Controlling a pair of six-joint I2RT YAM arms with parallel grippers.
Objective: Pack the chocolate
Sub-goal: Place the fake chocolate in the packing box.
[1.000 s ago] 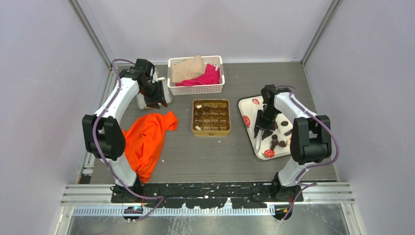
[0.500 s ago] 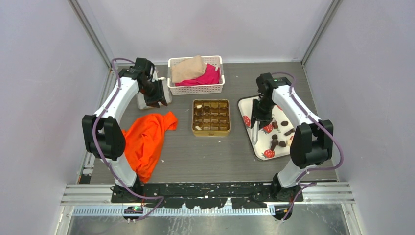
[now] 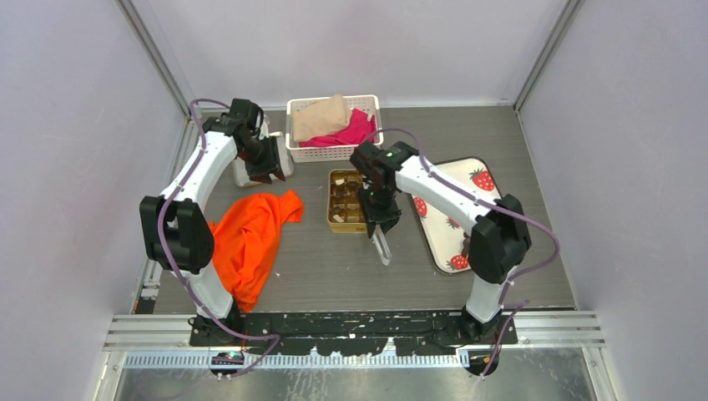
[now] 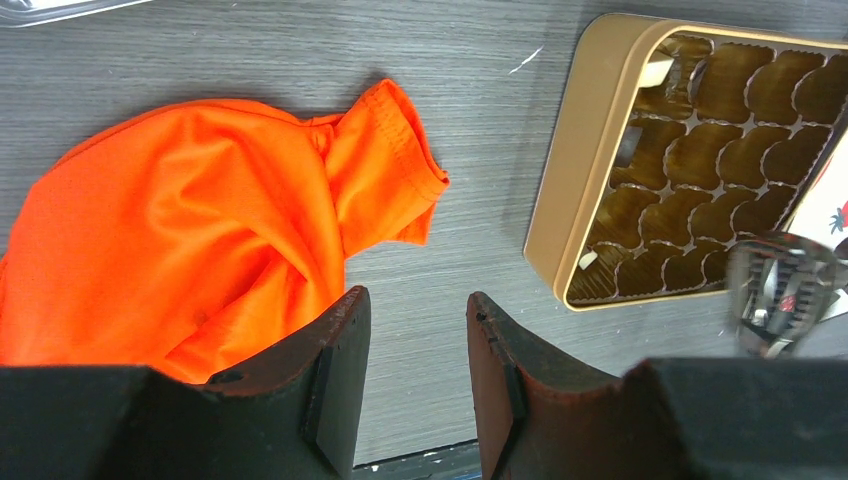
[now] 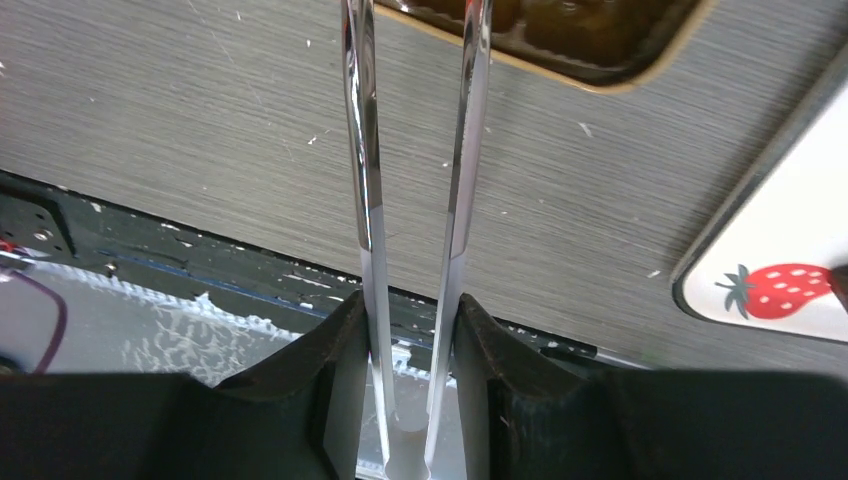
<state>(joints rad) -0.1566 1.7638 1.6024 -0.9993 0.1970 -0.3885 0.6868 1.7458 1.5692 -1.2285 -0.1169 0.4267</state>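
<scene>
Nearest the arm bases, on the near side of the gold tin point(image 3: 360, 200), the counter point(image 3: 334, 267) runs open up to the black rail, and that strip is the widest room for swinging. At the tin's near right corner the right pincer point(image 5: 410, 305) is clamped on a pair of metal tongs point(image 5: 362, 150). Their tips run out of view over the tin's raised rim, an edge to clear, and I cannot tell whether they carry a piece. The brown cups that show in the left wrist view look mostly unfilled, so I judge most of the packing is left.

Right of the tin sits the white tray point(image 3: 434, 221), largely under the right arm. The chocolate presumably lies there, hidden, and a dark sliver point(image 5: 842, 288) at its edge may be one piece. Left of the tin lies an orange cloth point(image 3: 250, 238). Beyond it the left pincer point(image 4: 415, 300) hangs open and empty. Behind the tin a white basket point(image 3: 334, 152) closes off the far side.
</scene>
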